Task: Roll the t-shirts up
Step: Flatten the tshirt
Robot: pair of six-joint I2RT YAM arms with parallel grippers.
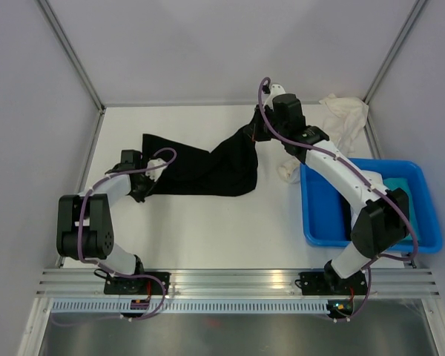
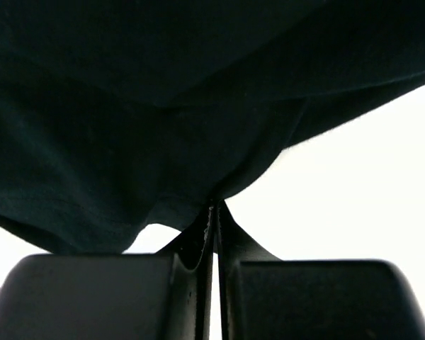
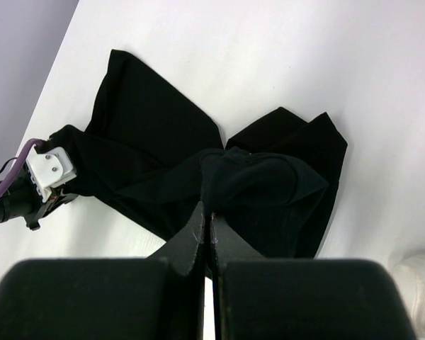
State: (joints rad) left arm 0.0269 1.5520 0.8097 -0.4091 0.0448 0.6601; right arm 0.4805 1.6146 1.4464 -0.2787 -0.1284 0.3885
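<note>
left gripper (image 1: 143,176) and right gripper (image 1: 258,132) each clamped tight on the black t-shirt (image 1: 208,167) — cloth bunched between. best to draw apart evenly, lay flat before rolling.

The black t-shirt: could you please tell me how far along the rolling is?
Done: nothing is rolled. In hand: the left gripper and right gripper are shut on the black t-shirt, held between them. Remaining: rolling it, then the crumpled white t-shirt and the teal t-shirt in the blue bin.

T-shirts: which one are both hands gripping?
The black t-shirt, pinched by left hand and right hand; the white t-shirt lies bunched apart, the teal t-shirt sits in the bin.
</note>
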